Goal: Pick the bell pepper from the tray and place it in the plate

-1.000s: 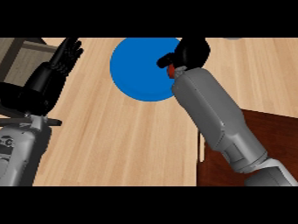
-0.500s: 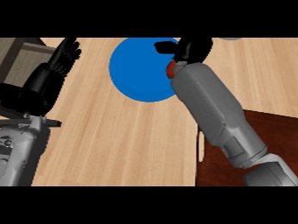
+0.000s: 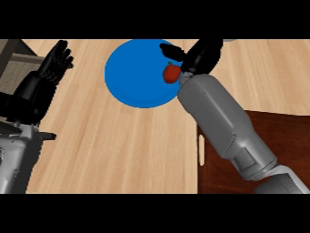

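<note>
Two black hands show above a wooden counter [image 3: 117, 141]. The right hand [image 3: 201, 54] is open beside a red bell pepper [image 3: 172, 73], which lies on the right side of the blue plate [image 3: 140, 75]. Left of the plate, the left hand [image 3: 50, 73] rests with straight fingers, holding nothing. A dark brown tray [image 3: 291, 136] lies below and right of the plate.

No readable text, labels or numbers anywhere.

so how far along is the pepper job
Done: the bell pepper is off the dark tray. In hand: nothing; the pepper lies on the blue plate. Left: only to move the right robot hand away. The left robot hand rests open at the view's left.
</note>
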